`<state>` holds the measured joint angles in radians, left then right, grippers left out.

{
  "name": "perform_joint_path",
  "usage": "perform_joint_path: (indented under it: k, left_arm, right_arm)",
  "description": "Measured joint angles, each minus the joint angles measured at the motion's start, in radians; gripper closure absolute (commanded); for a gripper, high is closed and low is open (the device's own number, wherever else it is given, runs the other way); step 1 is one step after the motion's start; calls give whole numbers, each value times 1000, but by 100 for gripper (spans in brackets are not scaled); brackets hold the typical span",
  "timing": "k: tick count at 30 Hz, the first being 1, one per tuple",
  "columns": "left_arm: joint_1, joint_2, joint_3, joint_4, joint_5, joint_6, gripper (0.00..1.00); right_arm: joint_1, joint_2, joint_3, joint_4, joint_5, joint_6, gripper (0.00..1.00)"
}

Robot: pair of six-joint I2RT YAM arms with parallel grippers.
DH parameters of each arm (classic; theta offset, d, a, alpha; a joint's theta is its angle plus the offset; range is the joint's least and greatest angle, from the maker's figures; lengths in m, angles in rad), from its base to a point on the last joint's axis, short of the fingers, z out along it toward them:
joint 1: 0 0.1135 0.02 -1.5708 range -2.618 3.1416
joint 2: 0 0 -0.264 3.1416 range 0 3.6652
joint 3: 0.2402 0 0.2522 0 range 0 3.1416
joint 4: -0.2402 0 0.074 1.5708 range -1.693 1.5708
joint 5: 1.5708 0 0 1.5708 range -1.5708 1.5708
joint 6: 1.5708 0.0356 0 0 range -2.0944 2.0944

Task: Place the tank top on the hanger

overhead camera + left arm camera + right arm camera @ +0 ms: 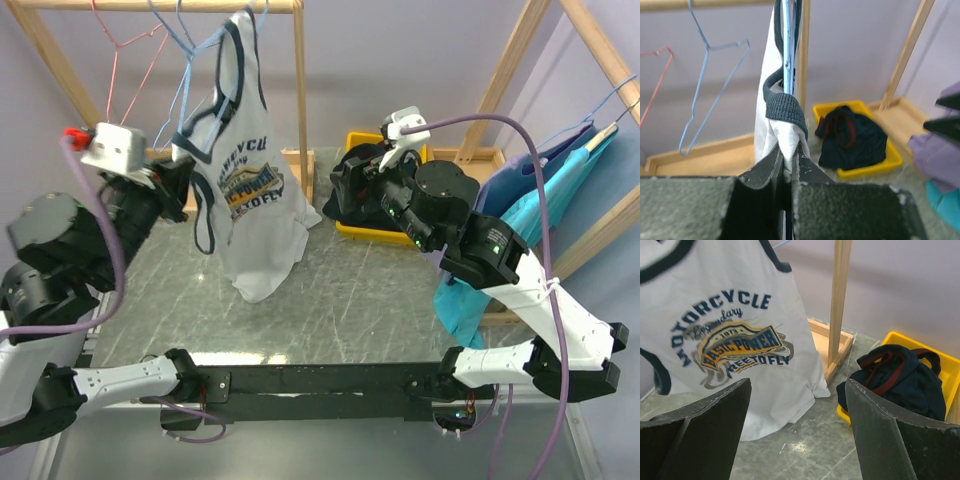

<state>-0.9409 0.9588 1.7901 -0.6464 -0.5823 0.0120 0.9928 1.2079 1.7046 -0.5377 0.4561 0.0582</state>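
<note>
Hanging from the hanger (788, 45), the tank top (245, 190) is pinched at nine o'clock by the left tool (788, 167); the right tool (797, 425) is held apart.

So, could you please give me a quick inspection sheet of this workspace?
Surface: grey marbled tabletop; tank top's hem rests on it.
Job's things: white navy-trimmed tank top draped on the thin light-blue wire hanger at the wooden rail.
Clutter: dark navy garment in a yellow bin; teal shirt at right.
Grippers: left gripper fingers shut on tank top's trim; right gripper open, empty.
Cables: purple cables looping over both arms.
Surroundings: spare blue hanger, pink hanger.
</note>
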Motion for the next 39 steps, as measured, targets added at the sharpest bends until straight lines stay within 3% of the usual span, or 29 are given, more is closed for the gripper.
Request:
perform_joint_path:
  k: [13,18,26,39]
  left_arm:
    - [14,-87,-409,-42,6,-110,99]
    - [186,5,-437,-9,132,-131,99]
    - [444,103,-389,31,324,-126,99]
    - [631,298,-96,93,533,-103,99]
  right_arm:
    - [0,-53,-219,36,1,37,17]
    - [0,-123,-341,50,-21,88,17]
    - [0,-180,-439,57,-66,159,17]
    - [0,-152,-429,66,-111,184,17]
